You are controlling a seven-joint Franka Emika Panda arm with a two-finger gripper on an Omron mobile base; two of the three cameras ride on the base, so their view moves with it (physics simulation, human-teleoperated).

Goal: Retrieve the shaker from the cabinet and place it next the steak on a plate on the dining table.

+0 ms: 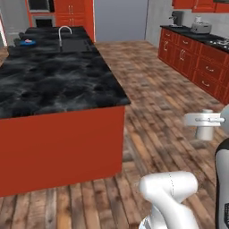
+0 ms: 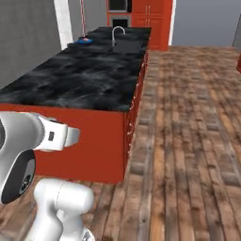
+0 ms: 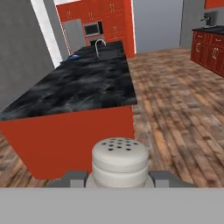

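Hand view: the shaker [image 3: 120, 162] is seen upright between the two dark fingertips of the gripper [image 3: 119, 178], its pale perforated cap uppermost, and the fingers are closed narrowly against its sides, so it is held clear of any surface. Beyond it stretches the dining table [image 3: 74, 85], a long island with a black veined top and red sides, well apart from the gripper. At the far end of that top, near a sink faucet [image 3: 99, 43], a blue plate [image 3: 74, 57] is set, though what lies on it is too small to make out here. From the left base view, the plate [image 1: 27, 42] with a pinkish steak [image 1: 28, 41] on it is seen at the far left corner of the table [image 1: 53, 80], and the shaker [image 1: 205, 130] is carried above the wooden floor [image 1: 156, 116].
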